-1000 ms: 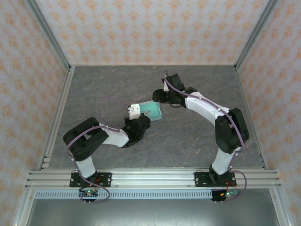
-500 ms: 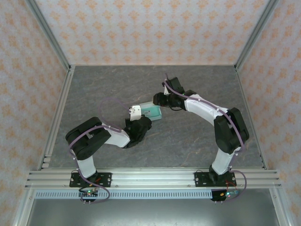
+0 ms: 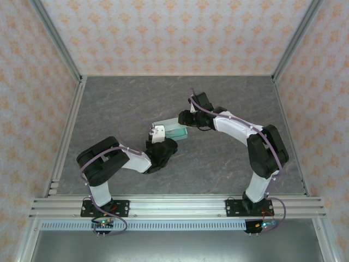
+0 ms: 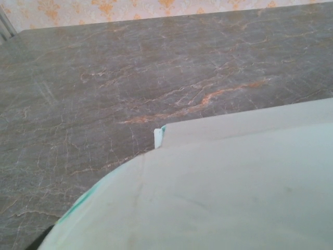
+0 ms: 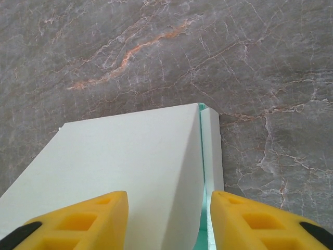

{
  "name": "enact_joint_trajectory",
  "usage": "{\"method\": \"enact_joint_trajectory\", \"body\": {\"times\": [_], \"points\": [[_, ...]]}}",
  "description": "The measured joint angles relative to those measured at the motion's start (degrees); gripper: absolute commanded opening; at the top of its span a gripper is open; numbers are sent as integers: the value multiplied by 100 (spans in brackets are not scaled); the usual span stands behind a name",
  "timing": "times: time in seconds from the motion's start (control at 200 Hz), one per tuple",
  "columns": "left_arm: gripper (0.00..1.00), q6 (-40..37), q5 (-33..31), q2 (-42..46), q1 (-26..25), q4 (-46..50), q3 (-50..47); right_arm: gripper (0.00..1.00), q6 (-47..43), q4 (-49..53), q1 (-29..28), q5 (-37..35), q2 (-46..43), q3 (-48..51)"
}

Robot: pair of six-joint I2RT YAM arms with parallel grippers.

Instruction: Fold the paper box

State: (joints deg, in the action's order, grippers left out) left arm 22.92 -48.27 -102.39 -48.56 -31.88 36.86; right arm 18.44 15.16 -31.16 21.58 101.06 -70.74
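Compared with a second earlier, the paper box (image 3: 173, 130) has drifted slightly toward the left arm and shows a wider profile; it lies mid-table over the grey marbled tabletop (image 3: 109, 103), between both grippers. Right gripper (image 5: 165, 208): yellow fingers (image 5: 93, 213) apart, poised over the panel beside its creased edge; left gripper (image 3: 162, 134): against the opposite end, finger state not discernible. A clean fold probably requires bracing one panel while pressing evenly along the crease.

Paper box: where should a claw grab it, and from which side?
The paper box has a thin, hinged lid, so probably pinch across its thickness at the folded edge, coming in level from an end; the crease looks stiffest.
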Motion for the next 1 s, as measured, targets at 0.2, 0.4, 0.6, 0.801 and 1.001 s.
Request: {"method": "enact_joint_trajectory", "body": {"times": [0.2,0.4,0.6,0.801,1.001], "points": [[43,48,9,247,-120,225,-164,46,0,0,0,-46,0,4],[49,138,114,664,-179,382,-306,46,0,2,0,-76,0,4],[52,275,621,1419,-210,925,-678,46,0,7,0,-83,0,4],[53,345,1606,2905,-210,2306,-730,47,-22,11,0,-168,0,4],[59,444,2651,4446,-195,3917,-503,47,-66,31,0,-251,0,4]]}}
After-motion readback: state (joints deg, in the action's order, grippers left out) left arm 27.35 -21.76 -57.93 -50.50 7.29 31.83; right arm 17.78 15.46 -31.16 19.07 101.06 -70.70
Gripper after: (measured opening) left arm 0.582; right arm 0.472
